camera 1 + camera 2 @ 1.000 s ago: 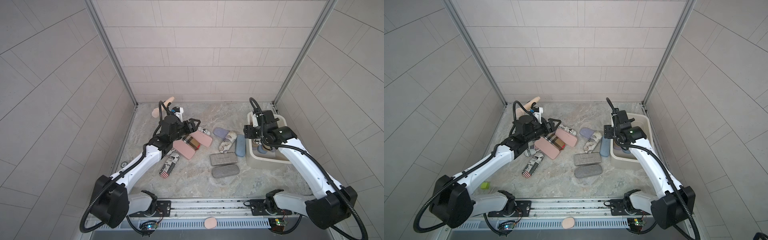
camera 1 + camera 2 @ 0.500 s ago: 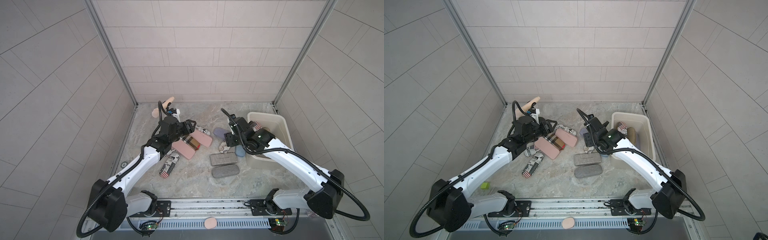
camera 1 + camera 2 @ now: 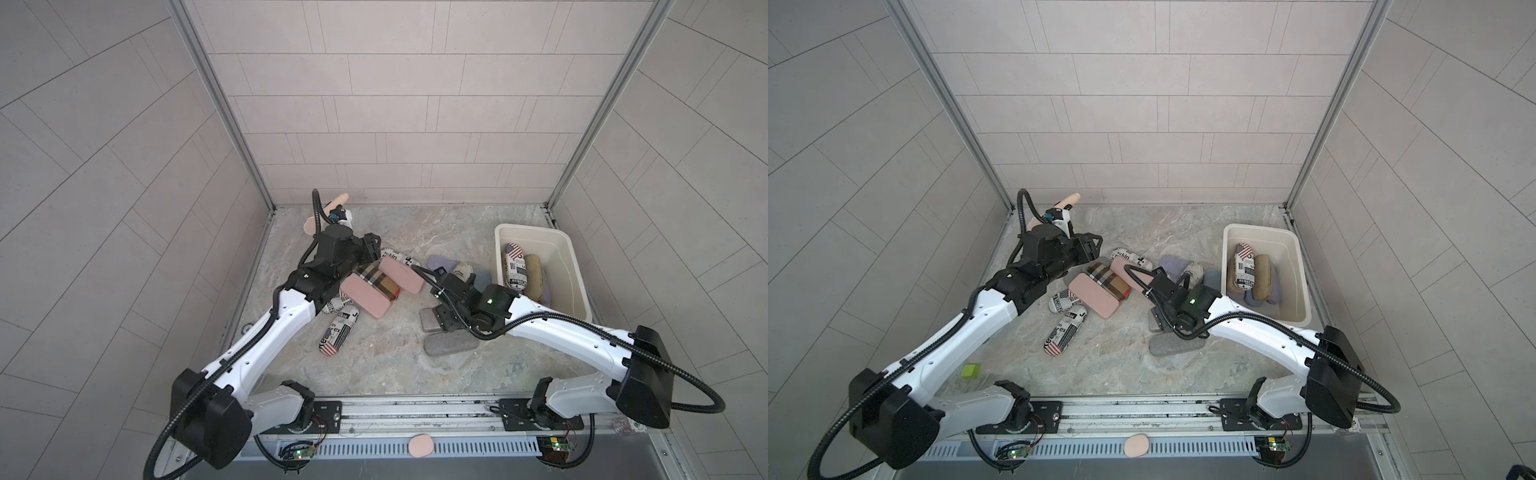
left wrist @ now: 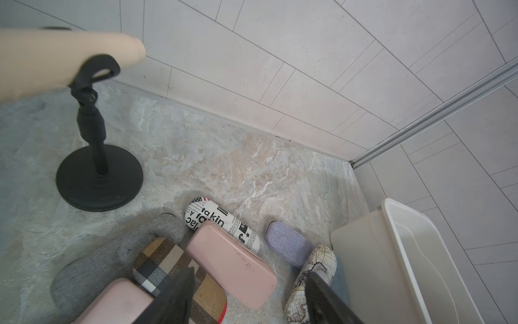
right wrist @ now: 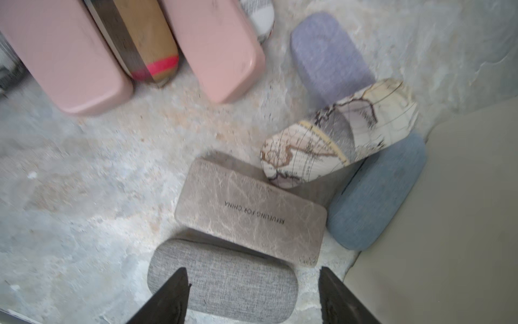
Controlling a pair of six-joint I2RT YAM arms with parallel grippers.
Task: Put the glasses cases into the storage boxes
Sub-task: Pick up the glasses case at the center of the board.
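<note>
Beside the storage box, the right end effector had returned, spread and empty, over a grey case. Another pickup seemed due.

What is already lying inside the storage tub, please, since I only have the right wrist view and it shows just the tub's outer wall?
Observer: In both top views the cream tub holds a flag-and-newsprint case and a tan case lying side by side.
Operator: Thank you. Where is the left gripper?
Observer: The left gripper hovers open above the plaid case.
Operator: Is any case lying outside my frame?
Observer: Yes, a second newsprint case lies on the table beside the left forearm, nearer the front rail than the plaid case.
</note>
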